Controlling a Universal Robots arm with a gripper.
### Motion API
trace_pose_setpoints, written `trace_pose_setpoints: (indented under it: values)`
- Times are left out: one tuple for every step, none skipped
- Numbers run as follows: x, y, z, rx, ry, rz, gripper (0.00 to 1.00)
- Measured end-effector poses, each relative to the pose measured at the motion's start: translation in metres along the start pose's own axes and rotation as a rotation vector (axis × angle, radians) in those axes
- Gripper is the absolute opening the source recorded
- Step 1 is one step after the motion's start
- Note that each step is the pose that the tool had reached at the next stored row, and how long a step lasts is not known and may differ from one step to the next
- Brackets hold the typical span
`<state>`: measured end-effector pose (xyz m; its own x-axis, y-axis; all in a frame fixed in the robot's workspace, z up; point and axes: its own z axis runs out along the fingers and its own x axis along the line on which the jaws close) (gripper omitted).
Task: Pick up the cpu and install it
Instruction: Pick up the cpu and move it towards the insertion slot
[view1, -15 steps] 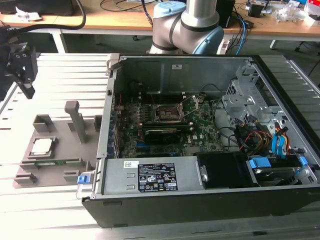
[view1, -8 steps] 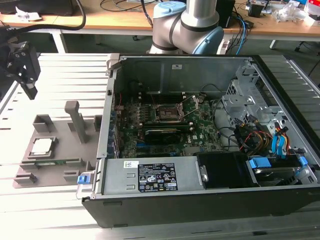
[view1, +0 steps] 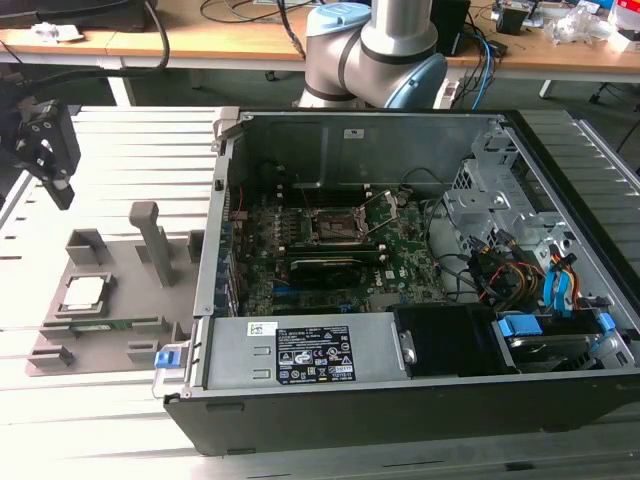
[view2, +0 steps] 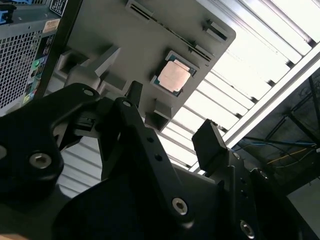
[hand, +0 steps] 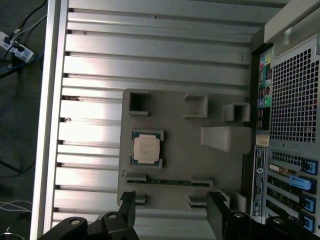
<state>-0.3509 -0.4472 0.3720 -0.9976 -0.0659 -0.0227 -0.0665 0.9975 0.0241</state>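
Note:
The cpu (view1: 83, 293) lies flat, silver top up, in a square nest of the grey fixture plate (view1: 120, 345) at the exterior view's left, outside the computer case. Both wrist views show the cpu (hand: 146, 148) (view2: 174, 76) seated in its nest. My gripper (view1: 52, 170) hangs high above the slatted table, up and to the exterior view's left of the fixture, well clear of the cpu. In the first wrist view my gripper (hand: 172, 207) is open, nothing between its black fingers (hand: 127, 205). The same holds for the gripper (view2: 172, 117) in the second wrist view. The dark socket (view1: 335, 225) sits on the motherboard inside the case.
The open computer case (view1: 560, 160) fills the middle and the exterior view's right, with cables and drive bays (view1: 540, 290) along one side. A long green memory stick (view1: 105, 325) lies in a fixture slot beside the cpu. Grey posts (view1: 150, 240) rise from the fixture. The arm's base (view1: 375, 50) stands behind the case.

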Motion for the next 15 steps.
trace_pose_setpoints:
  values:
    - [0.0001,-0.0001,0.0018,0.0,0.0,0.0,0.68]
    - [0.0001,-0.0001,0.0035,0.0,0.0,0.0,0.68]
    - [0.0001,-0.0002,0.0053,0.0,0.0,0.0,0.68]
    - [0.0002,-0.0002,0.0066,0.0,0.0,0.0,0.68]
    - [0.0002,-0.0002,0.0086,0.0,0.0,0.0,0.68]
    - [0.0002,-0.0003,0.01,0.0,0.0,0.0,0.68]
    - [0.0003,-0.0003,0.0129,0.0,-0.0001,0.0,0.68]
    - [0.0004,-0.0004,0.015,0.0,0.0,0.0,0.68]
    - [0.0004,-0.0004,0.0169,0.0,-0.0001,0.0,0.68]
    - [0.0005,-0.0005,0.0185,0.0,0.0,0.0,0.68]
    - [0.0005,-0.0005,0.0198,0.0,0.0,0.0,0.68]
    - [0.0006,-0.0005,0.0211,0.0,0.0,0.0,0.68]
    - [0.0007,-0.0006,0.0247,0.0,0.0,0.0,0.68]
    - [0.0009,-0.0006,0.0262,0.0,0.0,0.0,0.68]
    - [0.0011,-0.0006,0.027,0.0,0.0,0.0,0.68]
